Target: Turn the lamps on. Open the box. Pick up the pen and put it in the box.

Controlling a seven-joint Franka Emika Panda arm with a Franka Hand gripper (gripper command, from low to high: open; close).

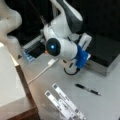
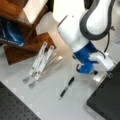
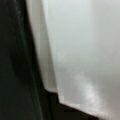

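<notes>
In a front view, the gripper (image 1: 86,60) sits low at the front edge of the box (image 1: 106,50), which lies at about three o'clock with its black lid down flat. The blue wrist housing covers the fingers, so whether they are spread or clenched I cannot tell. The pen (image 1: 87,89) lies free on the grey table (image 1: 105,100) at about five o'clock, well apart from the gripper. Two white perforated strips (image 1: 65,101) lie at six o'clock, and a white cable (image 1: 41,72) runs off toward nine.

In a front view, the gripper (image 2: 102,73) hangs at four o'clock, just beside the box (image 2: 107,100) at its near edge. The pen (image 2: 67,87) rests at six o'clock, untouched. A wooden stand (image 2: 27,37) fills ten o'clock.

In the wrist view, only a dark edge at nine o'clock and a pale surface toward three show; what they belong to is unclear.

The step in hand looks like opening the lid. Doing it well means catching the front tab squarely and lifting along the hinge arc, not dragging the case. No lamps are visible, and the tab itself is hidden.
</notes>
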